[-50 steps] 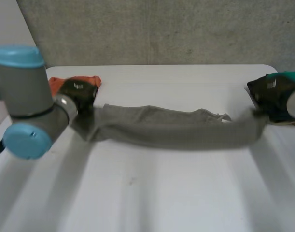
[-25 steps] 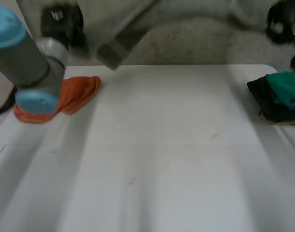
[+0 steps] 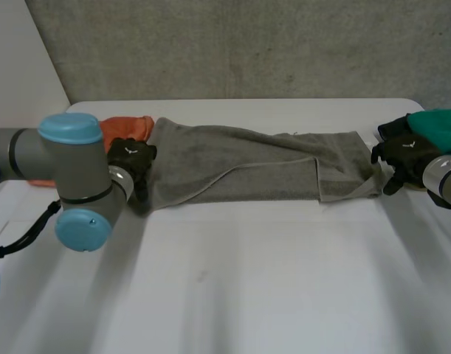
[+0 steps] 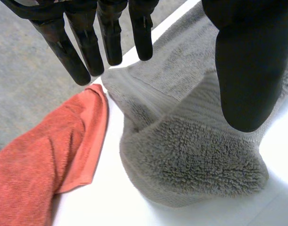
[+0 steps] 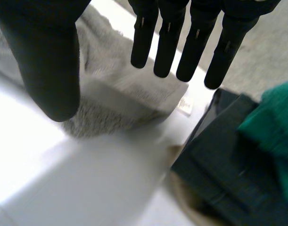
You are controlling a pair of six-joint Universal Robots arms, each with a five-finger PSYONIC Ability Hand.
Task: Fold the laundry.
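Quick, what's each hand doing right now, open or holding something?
Left hand: open, at one end of the grey towel.
Right hand: open, at its other end.

- My grey left arm [image 3: 70,158] hides most of the crumpled orange cloth [image 3: 129,125] in the head view.
- The teal-green folded cloth [image 3: 441,124] runs off that view's edge.
- I can't read the small white tag [image 5: 184,105] beside the grey terry towel [image 5: 111,89]; it's too small.
- In the right wrist view, the towel's edge blurs into the white table [image 5: 63,165].
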